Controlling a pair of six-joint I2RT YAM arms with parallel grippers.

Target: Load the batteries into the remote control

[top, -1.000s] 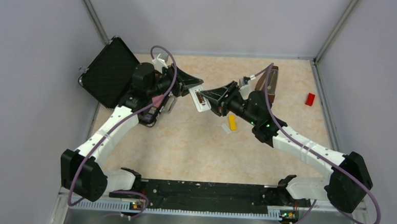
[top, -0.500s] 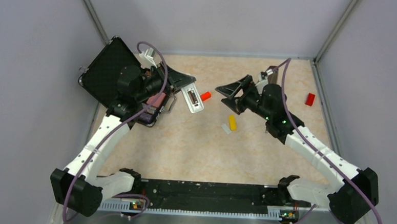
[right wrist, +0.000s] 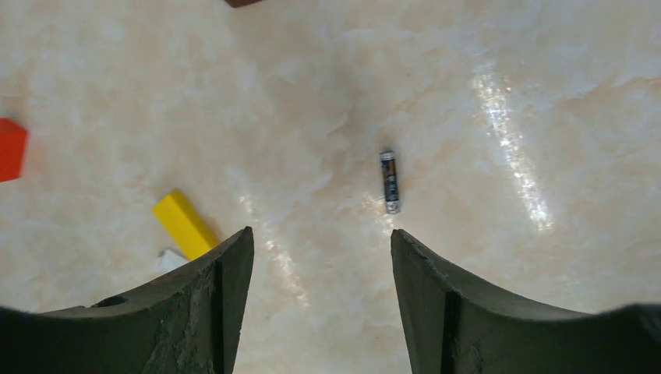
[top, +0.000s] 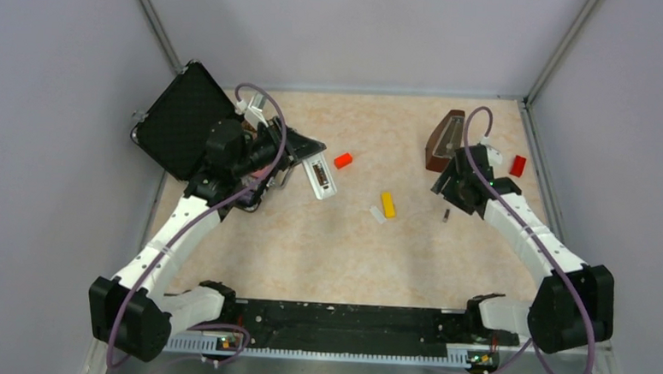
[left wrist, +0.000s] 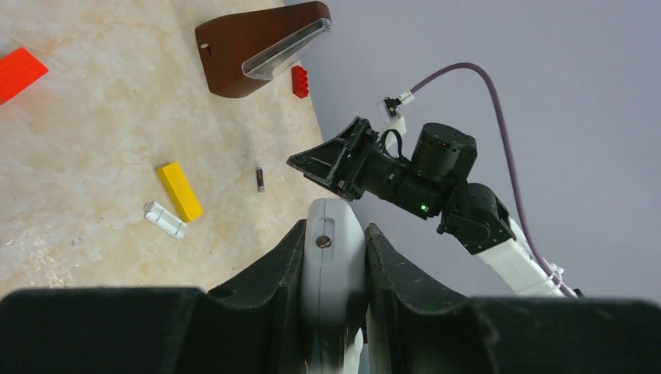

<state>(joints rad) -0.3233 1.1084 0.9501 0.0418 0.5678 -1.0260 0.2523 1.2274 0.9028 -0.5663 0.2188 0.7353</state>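
- Gripping the remote control (left wrist: 331, 257) by one end, the left fingers (left wrist: 290, 253) are clenched on it above the left side of the desk (top: 351, 239).
- Right fingers (right wrist: 226, 273) are spread apart and empty, hovering over one battery (right wrist: 390, 181), which lies flat on the desk near the yellow block (right wrist: 185, 224).

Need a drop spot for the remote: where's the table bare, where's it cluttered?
Bare: the wide strip between the yellow block and the black base rail; also far middle, between orange-red block and brown wedge. Crowded: around yellow block, white piece, battery.
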